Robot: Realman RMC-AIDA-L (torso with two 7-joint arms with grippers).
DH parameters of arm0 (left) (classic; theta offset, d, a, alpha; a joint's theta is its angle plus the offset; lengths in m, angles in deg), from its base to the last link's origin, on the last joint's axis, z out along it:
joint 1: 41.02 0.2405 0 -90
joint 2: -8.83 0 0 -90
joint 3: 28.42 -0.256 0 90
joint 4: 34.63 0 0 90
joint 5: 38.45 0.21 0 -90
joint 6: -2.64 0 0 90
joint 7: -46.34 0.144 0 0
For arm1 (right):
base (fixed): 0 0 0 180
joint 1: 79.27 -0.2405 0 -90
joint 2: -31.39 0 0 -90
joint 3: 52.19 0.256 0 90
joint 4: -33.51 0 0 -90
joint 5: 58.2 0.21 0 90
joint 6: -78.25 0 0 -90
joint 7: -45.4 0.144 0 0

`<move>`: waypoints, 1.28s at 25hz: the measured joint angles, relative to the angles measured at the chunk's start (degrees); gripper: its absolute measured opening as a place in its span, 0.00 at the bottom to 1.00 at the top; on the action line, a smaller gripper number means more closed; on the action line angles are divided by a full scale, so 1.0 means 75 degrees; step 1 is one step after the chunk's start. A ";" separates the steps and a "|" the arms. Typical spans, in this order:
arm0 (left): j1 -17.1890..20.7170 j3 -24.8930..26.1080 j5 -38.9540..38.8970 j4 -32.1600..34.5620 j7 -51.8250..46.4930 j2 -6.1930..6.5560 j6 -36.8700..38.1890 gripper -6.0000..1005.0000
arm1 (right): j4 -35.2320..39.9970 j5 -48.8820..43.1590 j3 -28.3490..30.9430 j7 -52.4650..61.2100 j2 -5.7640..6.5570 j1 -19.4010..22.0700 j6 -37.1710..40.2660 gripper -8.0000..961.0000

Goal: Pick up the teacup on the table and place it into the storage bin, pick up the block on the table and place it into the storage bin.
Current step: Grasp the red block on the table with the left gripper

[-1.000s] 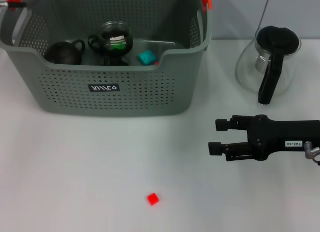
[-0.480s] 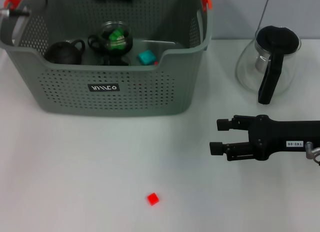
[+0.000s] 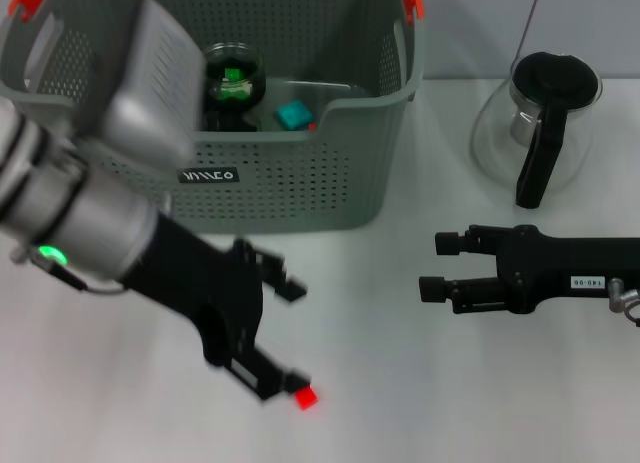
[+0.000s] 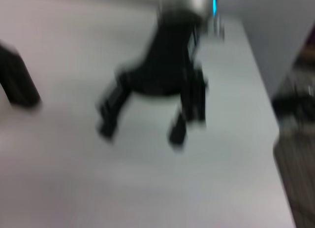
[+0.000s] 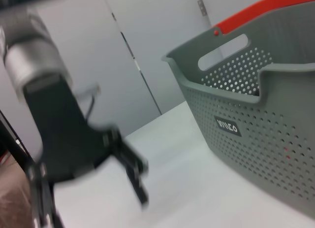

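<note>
Left gripper (image 3: 285,333) is reaching, fingers spread apart, still well above the table, coming towards the red block (image 3: 306,397), so next it's needing to straddle it, then carry to the storage bin (image 3: 300,193).

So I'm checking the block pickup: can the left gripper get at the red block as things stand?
Probably yes. The left gripper is open well above the red block; nothing lies between, and the right gripper stays well aside.

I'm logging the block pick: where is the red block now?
In the head view the red block lies on the table, front and centre, some way below the open left gripper, well forward of the storage bin.
</note>
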 joint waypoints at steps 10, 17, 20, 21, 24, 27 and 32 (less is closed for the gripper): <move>0.0045 -0.2816 0.1809 -0.0414 -0.1838 -0.0133 -0.1564 0.94 | -0.0008 -0.0012 0.0044 0.0052 0.0011 -0.0024 -0.0038 0.95; -0.0119 -0.3615 0.1886 -0.0872 -0.2483 -0.0139 -0.2351 0.94 | -0.0006 -0.0012 0.0051 0.0057 0.0009 -0.0058 -0.0071 0.95; -0.0149 -0.3885 0.1893 -0.1028 -0.2529 -0.0139 -0.2588 0.94 | -0.0006 -0.0012 0.0052 0.0056 0.0009 -0.0059 -0.0083 0.95; -0.0159 -0.3969 0.1894 -0.1066 -0.2532 -0.0139 -0.2643 0.94 | -0.0006 -0.0012 0.0052 0.0056 0.0009 -0.0059 -0.0083 0.95; -0.0219 -0.4139 0.1897 -0.1192 -0.2542 -0.0139 -0.2779 0.92 | -0.0006 -0.0003 0.0052 0.0062 0.0009 -0.0059 -0.0084 0.95; -0.0248 -0.4243 0.1892 -0.1221 -0.2544 -0.0139 -0.2866 0.90 | -0.0006 0.0009 0.0052 0.0065 0.0015 -0.0057 -0.0086 0.95; -0.0308 -0.4455 0.1902 -0.1355 -0.2565 -0.0139 -0.3131 0.77 | -0.0002 0.0015 0.0078 0.0044 0.0019 -0.0065 -0.0092 0.95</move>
